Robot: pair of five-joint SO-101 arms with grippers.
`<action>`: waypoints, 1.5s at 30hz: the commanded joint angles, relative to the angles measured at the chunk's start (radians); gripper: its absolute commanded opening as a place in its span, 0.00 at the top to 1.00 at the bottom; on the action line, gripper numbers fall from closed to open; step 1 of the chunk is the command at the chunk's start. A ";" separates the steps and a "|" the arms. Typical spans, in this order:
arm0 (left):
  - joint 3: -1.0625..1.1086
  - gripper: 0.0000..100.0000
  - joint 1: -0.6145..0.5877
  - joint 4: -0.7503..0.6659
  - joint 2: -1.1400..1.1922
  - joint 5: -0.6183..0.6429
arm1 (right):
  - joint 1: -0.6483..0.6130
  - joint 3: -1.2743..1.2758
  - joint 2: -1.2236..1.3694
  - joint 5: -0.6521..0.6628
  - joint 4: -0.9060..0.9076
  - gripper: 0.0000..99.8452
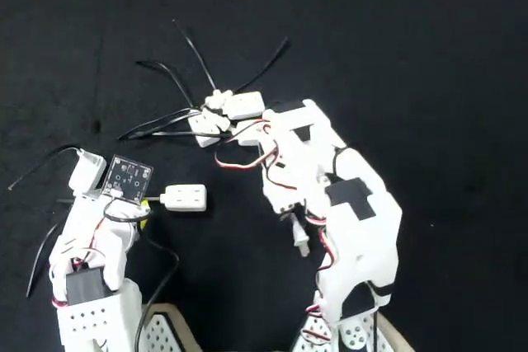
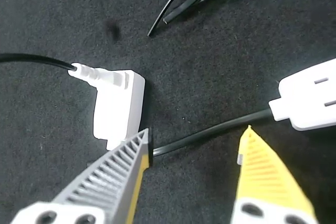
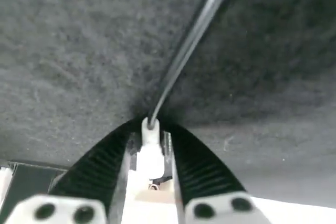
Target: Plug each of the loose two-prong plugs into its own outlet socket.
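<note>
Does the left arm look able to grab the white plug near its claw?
Probably yes: the left claw is open, and the white plug lies uncovered right beside it.

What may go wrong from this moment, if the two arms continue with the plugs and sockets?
1. The right gripper is shut on a white plug near its cable end, so the plug might twist when pushed.
2. The pile of plugs and cables looks tangled, so lifting one may drag others.
3. The open left gripper straddles the outlet socket's black cable, not the loose plug, so closing may pinch the cable.
</note>
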 commanded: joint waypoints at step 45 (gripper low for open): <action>-0.079 0.73 0.390 -0.226 -0.011 0.203 | -0.404 1.171 -1.567 -0.586 -1.456 0.99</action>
